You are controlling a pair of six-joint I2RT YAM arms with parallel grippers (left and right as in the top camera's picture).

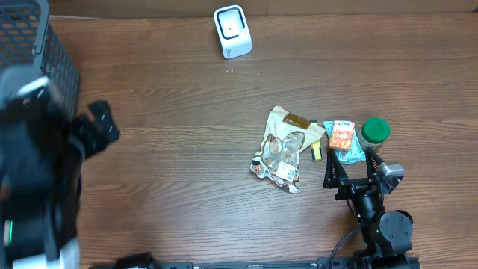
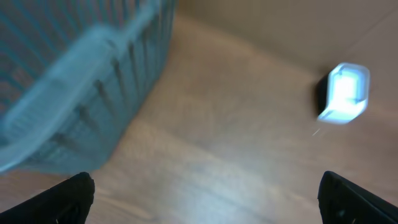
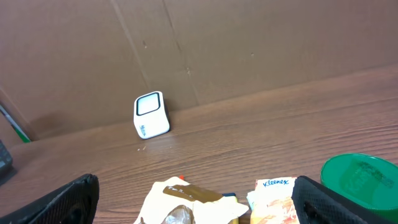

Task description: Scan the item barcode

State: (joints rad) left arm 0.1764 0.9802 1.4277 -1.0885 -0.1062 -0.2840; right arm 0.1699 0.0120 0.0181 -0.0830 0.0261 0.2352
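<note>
W/ R pincer (image 1: 349, 168) & L pincer (image 2: 205, 186) wide open, empty: grip snack bag (image 1: 282, 148) by edge, present barcode to scanner (image 1: 232, 31).

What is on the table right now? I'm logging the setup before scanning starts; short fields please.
scanner: white, at the far edge
items: snack bag, tissue pack, green container, grouped on the right side
basket: far left corner
left gripper: open, empty, beside the basket
right gripper: open, empty, just short of the tissue pack
</note>
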